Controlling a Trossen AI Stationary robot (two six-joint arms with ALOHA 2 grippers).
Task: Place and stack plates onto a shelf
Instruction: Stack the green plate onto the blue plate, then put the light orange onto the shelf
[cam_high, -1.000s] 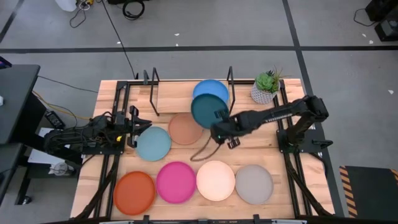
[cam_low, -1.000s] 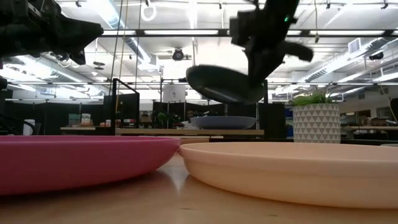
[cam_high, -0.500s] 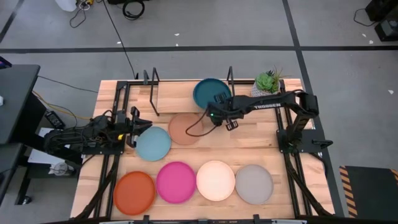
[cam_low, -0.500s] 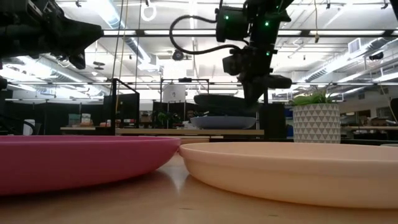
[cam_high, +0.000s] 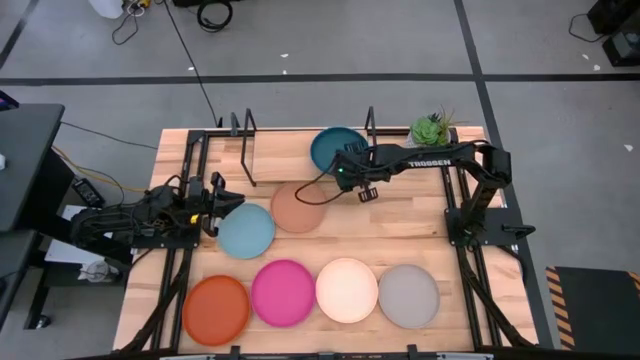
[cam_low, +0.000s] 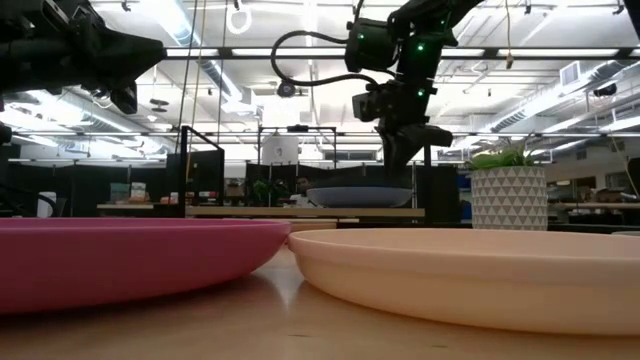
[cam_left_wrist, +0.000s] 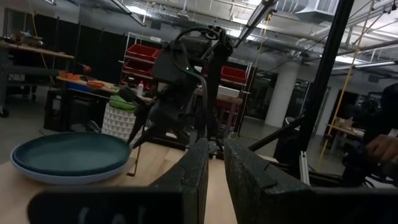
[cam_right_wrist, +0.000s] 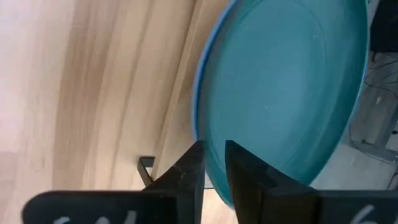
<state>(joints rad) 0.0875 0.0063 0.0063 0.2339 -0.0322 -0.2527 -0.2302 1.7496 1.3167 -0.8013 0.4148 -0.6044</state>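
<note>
The dark teal plate (cam_high: 333, 148) lies level on the blue plate (cam_right_wrist: 198, 93), at the right end of the shelf (cam_high: 285, 158). My right gripper (cam_high: 347, 170) stands at the teal plate's near rim, slightly open around it. My left gripper (cam_high: 214, 205) hovers shut beside the light blue plate (cam_high: 247, 230), touching nothing. The peach plate (cam_high: 298, 208) lies flat just in front of the shelf. The orange (cam_high: 215, 308), magenta (cam_high: 283, 292), cream-white (cam_high: 347, 290) and grey (cam_high: 408, 295) plates lie in a row along the near edge. My right gripper (cam_right_wrist: 213, 149) has the dark teal plate's near rim (cam_right_wrist: 205, 127) loose between its two fingers, one over the plate's inside and one outside the rim. The fingers come from above, pointing down. The plate sits level on the blue plate on the shelf.
A small potted plant (cam_high: 430, 135) stands right of the shelf's right black wire upright (cam_high: 370, 125). The left wire upright (cam_high: 245, 140) stands at the shelf's other end, and the left half of the plank is bare. The right arm's cable hangs over the peach plate.
My right gripper has carried the dark teal plate from above the peach plate toward the far edge, over the shelf. It has come down, and the tilted plate has levelled and settled on the blue plate.
</note>
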